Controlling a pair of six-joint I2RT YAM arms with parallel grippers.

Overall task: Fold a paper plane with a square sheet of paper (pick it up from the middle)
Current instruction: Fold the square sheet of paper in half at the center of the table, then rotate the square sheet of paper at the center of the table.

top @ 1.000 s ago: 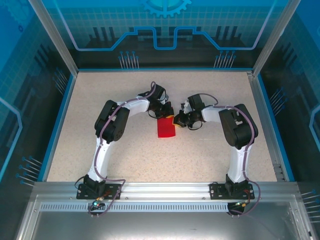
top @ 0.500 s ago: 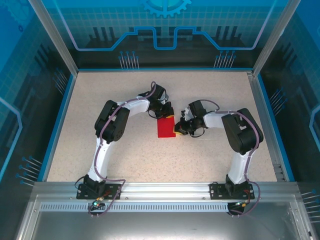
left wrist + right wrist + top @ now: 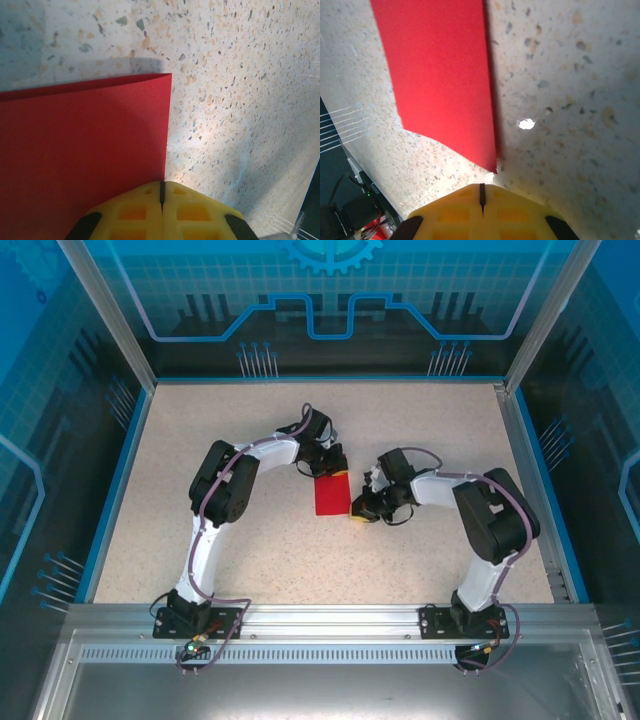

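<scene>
Start at the left hand (image 3: 331, 467): shut tight, yellow fingertips (image 3: 145, 212) pressed together with nothing between them, planted at the right edge of the red paper (image 3: 331, 495) (pinning it or merely touching its border, hard to tell from the wrist view). Treat it as the anchor. Keep it pressed down and motionless, to stop any sliding on the speckled desk (image 3: 230, 530).

Next, the paper itself: lying flat in the middle of the desk between the two arms, a red rectangle longer than wide, so apparently already folded in half, with no yellow side showing. Judge the step as sharpening that fold rather than picking anything up. Check first for matched edges, to avoid baking a skew into every later fold.

Then across to the right hand (image 3: 360, 514): also closed on nothing, tips just beside the near right corner of the paper (touching or a hair short, impossible to say). Use the closed tips as a blunt burnisher: ease onto the right edge from above, press lightly, and run along it in one steady line toward the anchored end. Avoid nudging the corner from the side, for fear of curling it or shoving the whole sheet. Lift straight up afterwards, never dragging off the edge.
</scene>
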